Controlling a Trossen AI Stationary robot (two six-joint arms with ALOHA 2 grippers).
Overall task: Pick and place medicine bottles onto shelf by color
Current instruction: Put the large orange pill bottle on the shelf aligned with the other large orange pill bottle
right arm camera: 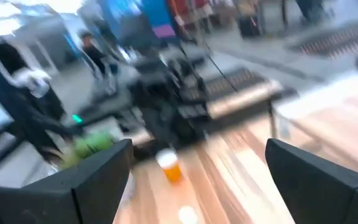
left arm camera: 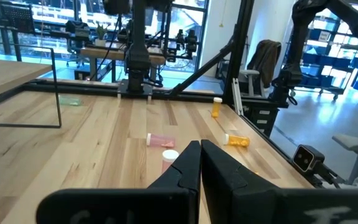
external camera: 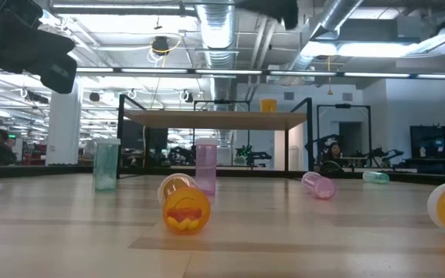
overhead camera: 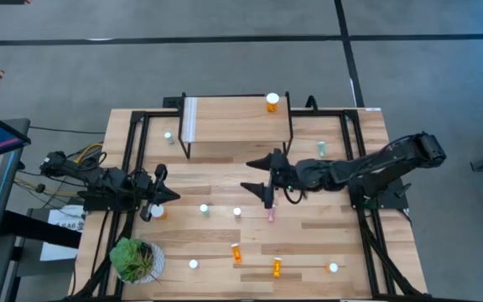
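The shelf (overhead camera: 237, 126) stands at the table's far middle, and one orange bottle (overhead camera: 272, 102) stands upright on its far right corner. Other medicine bottles are scattered on the table: a pink one (overhead camera: 270, 215) lying on its side, two orange ones (overhead camera: 236, 252) (overhead camera: 277, 268) lying near the front, and green ones (overhead camera: 168, 134) (overhead camera: 321, 148) on either side of the shelf. My right gripper (overhead camera: 258, 174) hangs open and empty in front of the shelf's near right leg, just beyond the lying pink bottle. My left gripper (overhead camera: 170, 195) rests shut at the table's left.
A potted plant (overhead camera: 137, 260) stands at the near left corner. An orange bottle (overhead camera: 159, 212) stands just below my left gripper. Black frame rails (overhead camera: 132, 151) run along both table sides. Upright bottles (overhead camera: 204, 209) (overhead camera: 236, 212) stand mid-table.
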